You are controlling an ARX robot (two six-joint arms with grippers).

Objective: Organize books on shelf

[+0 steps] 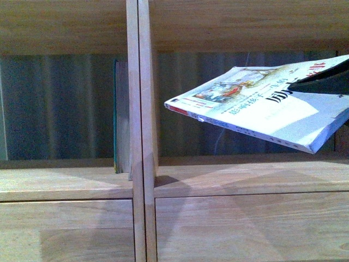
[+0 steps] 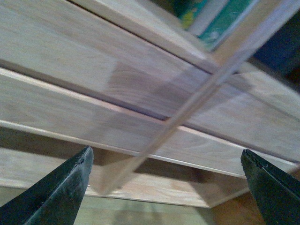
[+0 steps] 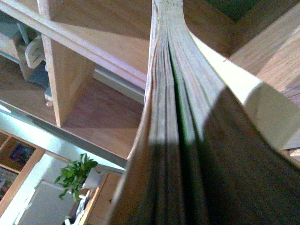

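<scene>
Paperback [image 1: 262,109] hangs in the right compartment of the shelf [image 1: 65,183], toward 3 o'clock in the front view. It is cover up and tilted, clear of the board below, with one corner pointing at 9 o'clock toward the divider [image 1: 137,109], near it but not touching. Right hand [image 1: 319,84] clamps the paperback at its 3 o'clock edge, a dark finger lying across the cover. The right wrist view shows the page edges close up, slightly bowed. Teal book [image 1: 115,114] stands upright in the left compartment, against the divider's 9 o'clock side. Drawer fronts [image 1: 245,229] run along 6 o'clock. Left hand [image 2: 164,187] is spread wide and holds nothing, facing the shelf's boards from close by.
</scene>
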